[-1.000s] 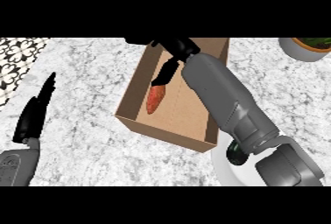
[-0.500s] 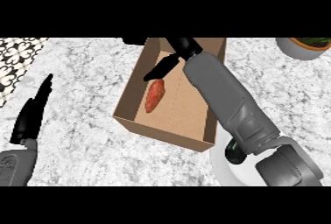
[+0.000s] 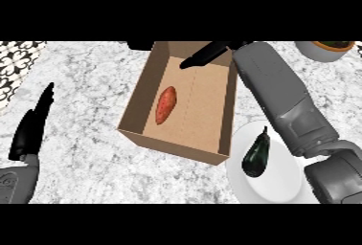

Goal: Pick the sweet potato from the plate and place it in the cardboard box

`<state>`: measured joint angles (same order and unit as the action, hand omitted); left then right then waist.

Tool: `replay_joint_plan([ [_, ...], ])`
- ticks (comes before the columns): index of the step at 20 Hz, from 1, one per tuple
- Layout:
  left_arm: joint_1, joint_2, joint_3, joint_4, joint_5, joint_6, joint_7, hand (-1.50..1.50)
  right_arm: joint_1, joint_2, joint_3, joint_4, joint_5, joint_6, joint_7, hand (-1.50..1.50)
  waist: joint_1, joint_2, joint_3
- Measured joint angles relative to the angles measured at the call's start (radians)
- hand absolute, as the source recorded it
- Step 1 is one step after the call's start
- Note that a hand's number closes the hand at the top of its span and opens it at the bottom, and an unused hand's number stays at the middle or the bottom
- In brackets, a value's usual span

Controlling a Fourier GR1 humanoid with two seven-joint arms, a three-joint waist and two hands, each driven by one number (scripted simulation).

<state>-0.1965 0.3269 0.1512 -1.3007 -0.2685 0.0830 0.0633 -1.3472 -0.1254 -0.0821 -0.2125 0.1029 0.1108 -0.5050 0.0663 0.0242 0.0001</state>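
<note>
Counter (image 3: 92, 86) marbled grey | sweet potato (image 3: 165, 105) in cardboard box (image 3: 180, 148); both hands (image 3: 205, 55) (image 3: 32, 127) empty, fingers straight

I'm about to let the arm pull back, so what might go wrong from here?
The right hand hangs open above the far end of the cardboard box; pulling back low, it might catch the box wall and shift it. The right forearm lies beside the plate holding the eggplant, so a sideways sweep may knock that. The sweet potato lies inside the box.

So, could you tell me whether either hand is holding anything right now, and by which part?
Nothing is held. The sweet potato lies loose on the cardboard box floor; the right hand is open above the box's far end, the left hand rests open.
</note>
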Motion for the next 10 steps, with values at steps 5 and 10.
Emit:
replay_joint_plan([
  [5,0.022,0.003,0.006,-0.013,0.001,0.001,-0.015,0.00,0.019,-0.134,-0.031,0.036,-0.014,0.089,-0.024,-1.50,0.000,0.003,0.000],
  [10,0.009,0.005,0.010,-0.011,0.009,-0.011,-0.009,0.00,0.046,-0.252,-0.037,0.063,-0.004,0.163,-0.059,-1.50,0.006,0.010,0.001],
])
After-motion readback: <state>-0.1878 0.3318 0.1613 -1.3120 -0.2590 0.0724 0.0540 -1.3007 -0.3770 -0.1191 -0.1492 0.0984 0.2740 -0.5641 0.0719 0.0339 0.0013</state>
